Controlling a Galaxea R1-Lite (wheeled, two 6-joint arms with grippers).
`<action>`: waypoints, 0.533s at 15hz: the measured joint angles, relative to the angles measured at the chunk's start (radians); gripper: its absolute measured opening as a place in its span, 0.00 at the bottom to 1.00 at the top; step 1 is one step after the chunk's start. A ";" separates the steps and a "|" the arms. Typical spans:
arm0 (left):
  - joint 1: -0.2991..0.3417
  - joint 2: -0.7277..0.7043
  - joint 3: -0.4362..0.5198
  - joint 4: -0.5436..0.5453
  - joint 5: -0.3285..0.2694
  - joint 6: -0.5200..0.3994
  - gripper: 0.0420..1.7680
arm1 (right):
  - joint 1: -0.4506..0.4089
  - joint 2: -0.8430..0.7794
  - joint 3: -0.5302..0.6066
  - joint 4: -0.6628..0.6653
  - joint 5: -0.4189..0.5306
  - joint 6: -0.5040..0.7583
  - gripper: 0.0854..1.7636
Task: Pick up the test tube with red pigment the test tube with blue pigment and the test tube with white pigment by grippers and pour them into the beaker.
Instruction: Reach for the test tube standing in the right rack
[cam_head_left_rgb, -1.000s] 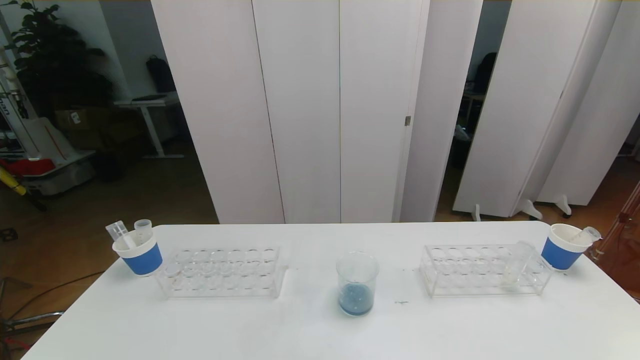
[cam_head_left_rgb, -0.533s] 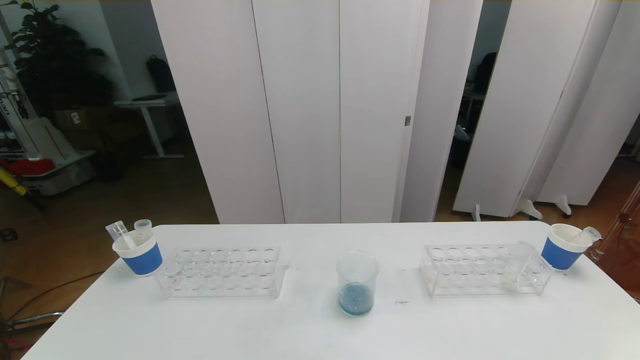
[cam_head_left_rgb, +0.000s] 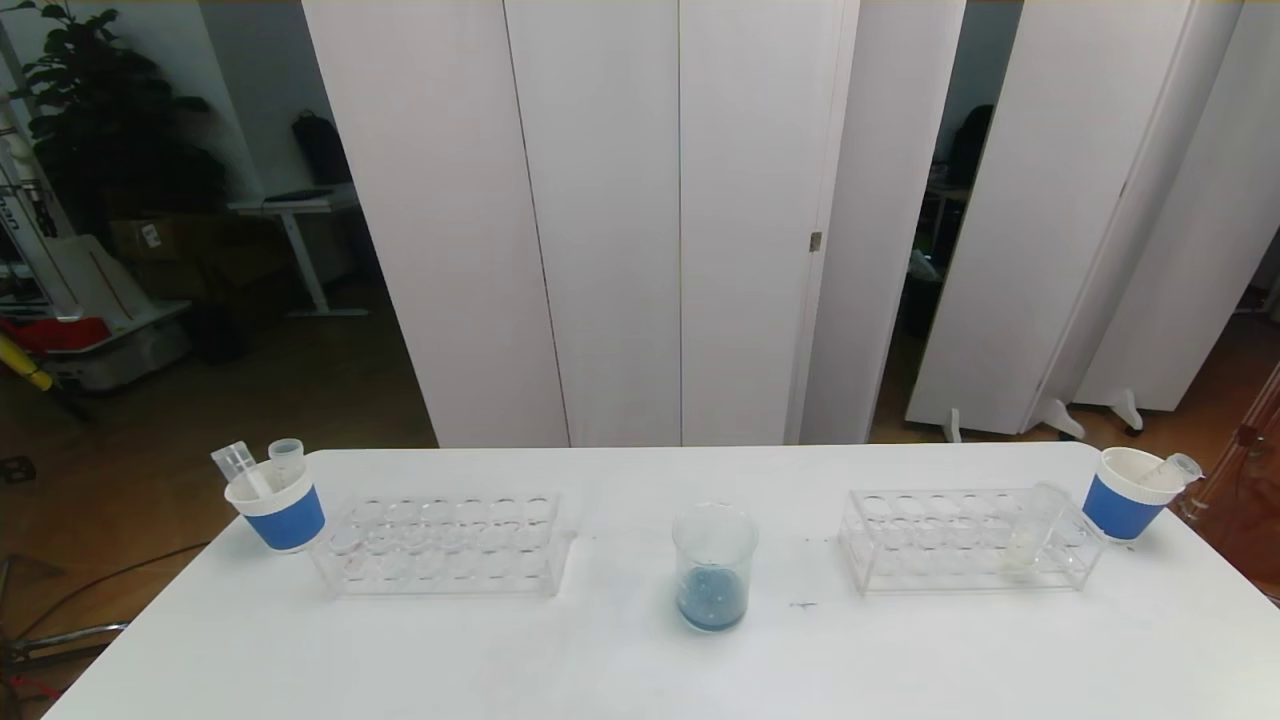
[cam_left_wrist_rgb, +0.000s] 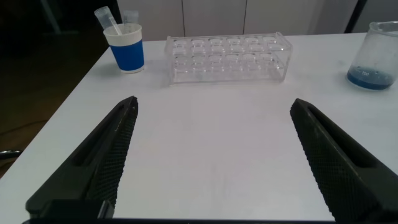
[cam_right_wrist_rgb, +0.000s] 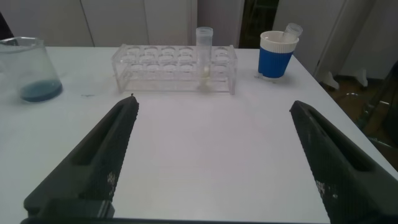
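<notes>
A big white table (cam_head_left_rgb: 640, 660) is seen, with everything set out on it. Two clear racks are laid on the table: the left rack (cam_head_left_rgb: 445, 545) and the right rack (cam_head_left_rgb: 965, 540), well apart. The beaker (cam_head_left_rgb: 713, 566) is placed between them, upright, and blue pigment is seen at its bottom. A white cup with a blue band (cam_head_left_rgb: 277, 505) is set just beside the left rack, and two clear tubes are stuck in it. A second banded cup (cam_head_left_rgb: 1128, 494) is set just beside the right rack, with one clear tube leaned in it.

The test tube with white pigment (cam_right_wrist_rgb: 204, 57) is stood upright in the right rack, at the end near the second cup; a pale cream bit is seen at its bottom.

The left gripper (cam_left_wrist_rgb: 214, 155) is held low over the table, short of the left rack, and its fingers are spread wide with nothing between them. The right gripper (cam_right_wrist_rgb: 214, 155) is held low over the table, short of the right rack, and its fingers are spread wide the same way
</notes>
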 joint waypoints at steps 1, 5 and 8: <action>0.000 0.000 0.000 0.000 0.000 0.000 0.99 | 0.000 0.000 0.000 0.000 0.001 0.000 0.99; 0.000 0.000 0.000 0.000 0.001 0.000 0.99 | -0.001 0.000 -0.001 0.008 0.000 0.003 0.99; 0.000 0.000 0.000 0.000 0.001 0.000 0.99 | -0.004 0.002 -0.020 0.014 -0.008 0.003 0.99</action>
